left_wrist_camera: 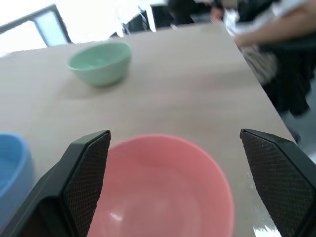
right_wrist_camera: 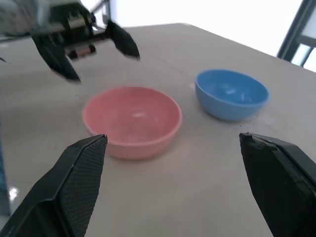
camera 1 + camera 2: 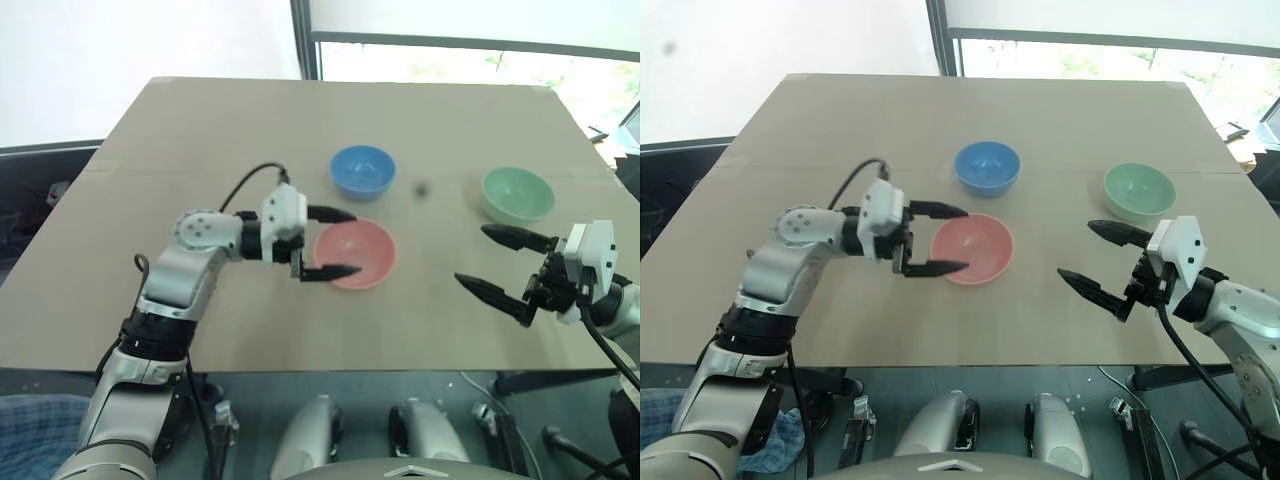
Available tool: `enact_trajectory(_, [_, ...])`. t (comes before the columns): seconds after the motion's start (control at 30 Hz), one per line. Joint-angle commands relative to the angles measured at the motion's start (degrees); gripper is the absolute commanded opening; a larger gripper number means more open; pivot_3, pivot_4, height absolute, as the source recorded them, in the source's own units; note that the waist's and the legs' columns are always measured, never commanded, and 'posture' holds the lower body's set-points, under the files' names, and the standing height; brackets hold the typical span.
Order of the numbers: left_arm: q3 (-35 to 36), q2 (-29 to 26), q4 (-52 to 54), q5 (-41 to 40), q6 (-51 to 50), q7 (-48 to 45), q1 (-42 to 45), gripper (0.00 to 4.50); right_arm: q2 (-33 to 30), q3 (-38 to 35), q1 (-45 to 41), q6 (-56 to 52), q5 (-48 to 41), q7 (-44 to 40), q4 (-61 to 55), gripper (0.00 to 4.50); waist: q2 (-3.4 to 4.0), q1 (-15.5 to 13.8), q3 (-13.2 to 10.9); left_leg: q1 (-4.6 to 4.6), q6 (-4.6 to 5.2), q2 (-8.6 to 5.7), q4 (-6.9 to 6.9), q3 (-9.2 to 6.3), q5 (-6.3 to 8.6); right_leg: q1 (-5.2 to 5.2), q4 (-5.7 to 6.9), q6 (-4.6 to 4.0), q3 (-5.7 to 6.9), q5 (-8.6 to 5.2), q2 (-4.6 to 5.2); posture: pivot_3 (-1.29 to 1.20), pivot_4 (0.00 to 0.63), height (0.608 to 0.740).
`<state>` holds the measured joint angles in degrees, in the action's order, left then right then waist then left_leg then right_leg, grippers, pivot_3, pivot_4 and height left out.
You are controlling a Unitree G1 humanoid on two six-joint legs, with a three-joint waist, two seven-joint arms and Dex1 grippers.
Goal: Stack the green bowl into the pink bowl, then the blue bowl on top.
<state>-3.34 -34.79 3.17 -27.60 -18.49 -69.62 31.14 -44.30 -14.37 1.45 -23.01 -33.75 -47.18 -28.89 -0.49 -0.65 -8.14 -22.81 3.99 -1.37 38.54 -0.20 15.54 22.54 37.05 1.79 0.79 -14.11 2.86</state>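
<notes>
The pink bowl (image 3: 355,254) sits upright and empty near the middle of the tan table (image 3: 200,130), and everything else is placed from it here. The blue bowl (image 3: 362,170) stands just beyond the pink bowl, on its far side, close but not touching, also upright and empty. The green bowl (image 3: 517,193) rests well apart from the pink bowl, off toward the robot's right and a little farther back, upright with nothing in it. None of the three bowls is stacked.

The left gripper (image 3: 333,242) hovers at the pink bowl's left rim, pointing across toward the right. Its two black fingers are spread wide, one over the far part of the rim and one over the near part, and they hold nothing. In the left wrist view the pink bowl (image 1: 163,187) lies between the parted fingers, with the green bowl (image 1: 99,61) beyond it.

The right gripper (image 3: 490,262) hangs to the right of the pink bowl, nearer the green bowl, above bare table. Its fingers are also spread wide and empty, aimed leftward toward the pink bowl.
</notes>
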Motion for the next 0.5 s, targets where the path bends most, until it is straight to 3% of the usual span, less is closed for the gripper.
enact_trajectory(0.03, [4.75, 0.29, 4.67, -6.30, -5.48, 3.17, 0.28, 4.44, -0.96, 1.86, -4.89, 2.88, 5.59, 0.44, 5.71, 4.50, 0.00, 0.01, 0.00, 0.02, -0.01, 0.00, 0.00, 0.00, -0.01, 0.00, 0.01, 0.00, 0.00, 0.00, 0.00, 0.00, 0.150, 0.740])
enact_trajectory(0.27, [6.94, 1.53, 9.14, -11.22, -10.32, 7.34, 1.05, 4.44, -2.35, 10.40, -24.46, 6.15, 22.09, 4.83, 30.78, 4.50, 0.01, -0.08, -0.01, 0.05, -0.26, -0.01, -0.01, 0.07, -0.15, -0.01, 0.03, -0.01, -0.04, 0.00, -0.03, 0.00, 0.150, 0.740])
enact_trajectory(0.5, [6.72, 1.41, 11.42, -11.90, -10.83, 8.94, 0.53, 4.44, -1.78, 18.87, -39.60, 8.66, 31.66, 1.13, 53.07, 4.50, 0.01, 0.00, -0.02, -0.02, -0.31, -0.01, -0.10, 0.11, -0.18, 0.05, -0.12, -0.02, -0.09, 0.00, -0.03, 0.00, 0.150, 0.740])
